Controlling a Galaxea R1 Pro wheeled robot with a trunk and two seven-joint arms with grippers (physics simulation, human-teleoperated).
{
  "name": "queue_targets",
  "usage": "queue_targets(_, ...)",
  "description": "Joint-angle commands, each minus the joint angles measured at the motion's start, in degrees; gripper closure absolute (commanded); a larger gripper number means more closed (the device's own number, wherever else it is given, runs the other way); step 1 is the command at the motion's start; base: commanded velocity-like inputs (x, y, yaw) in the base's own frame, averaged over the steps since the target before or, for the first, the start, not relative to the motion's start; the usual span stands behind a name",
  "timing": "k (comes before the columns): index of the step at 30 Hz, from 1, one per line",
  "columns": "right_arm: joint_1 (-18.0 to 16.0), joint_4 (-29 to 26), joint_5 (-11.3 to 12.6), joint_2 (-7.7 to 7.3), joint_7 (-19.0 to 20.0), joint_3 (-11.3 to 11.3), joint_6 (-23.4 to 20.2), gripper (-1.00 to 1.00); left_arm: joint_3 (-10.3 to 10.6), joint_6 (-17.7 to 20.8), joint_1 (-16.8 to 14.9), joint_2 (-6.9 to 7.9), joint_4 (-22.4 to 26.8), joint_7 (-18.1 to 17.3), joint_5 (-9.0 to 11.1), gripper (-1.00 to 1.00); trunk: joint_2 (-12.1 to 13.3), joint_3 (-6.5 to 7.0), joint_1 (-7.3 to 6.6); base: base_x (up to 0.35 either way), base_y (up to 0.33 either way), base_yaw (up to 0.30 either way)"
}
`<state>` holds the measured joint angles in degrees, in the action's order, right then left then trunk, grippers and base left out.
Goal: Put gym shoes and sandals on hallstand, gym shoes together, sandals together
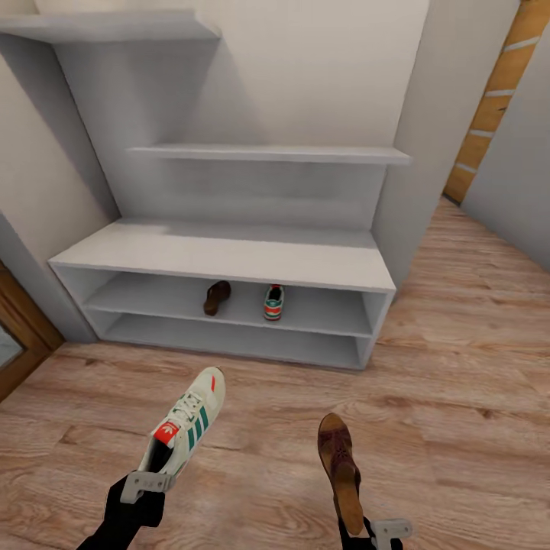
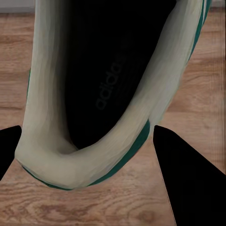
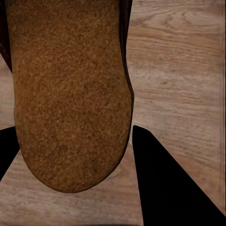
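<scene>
My left gripper point(image 1: 147, 483) is shut on the heel of a cream-white gym shoe point(image 1: 187, 424) with green stripes, held over the floor; the left wrist view looks into its dark opening point(image 2: 103, 75). Held by the heel in my shut right gripper point(image 1: 367, 527) is a brown sandal point(image 1: 340, 466), whose tan footbed point(image 3: 70, 94) shows in the right wrist view. A second sandal point(image 1: 216, 297) and a second gym shoe point(image 1: 273, 302) sit apart on a lower shelf of the grey-white hallstand point(image 1: 221, 256).
Wood plank corridor floor point(image 1: 458, 367) spreads in front of the rack and off to the right. A wooden frame point(image 1: 23, 336) stands at the left and a wall corner point(image 1: 428, 153) rises right of the rack.
</scene>
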<state>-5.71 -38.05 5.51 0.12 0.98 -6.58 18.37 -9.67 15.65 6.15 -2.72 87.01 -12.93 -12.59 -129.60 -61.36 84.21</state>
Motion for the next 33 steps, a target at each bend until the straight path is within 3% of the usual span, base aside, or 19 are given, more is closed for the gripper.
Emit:
queue_targets(1, 0.0, 0.0, 0.2, 0.00, 0.0, 0.0, 0.0, 1.00, 0.0, 0.0, 0.0, 0.00, 0.0, -0.1, 0.0, 1.00, 0.0, 0.03, 0.00, 0.000, 0.000, -0.268)
queue_targets(19, 0.0, 0.1, -0.1, -0.03, 0.0, -0.1, 0.0, 1.00, 0.0, 0.0, 0.0, 0.00, 0.0, -0.1, 0.0, 1.00, 0.0, 0.59, 0.00, 0.000, 0.000, -0.261)
queue_targets(33, 0.0, 0.4, 0.1, -0.08, 0.3, -0.1, 0.0, 1.00, 0.7, 0.0, 0.0, -0.21, 0.0, 0.3, -0.1, 1.00, 0.0, 0.63, 0.00, 0.000, -0.017, -0.022)
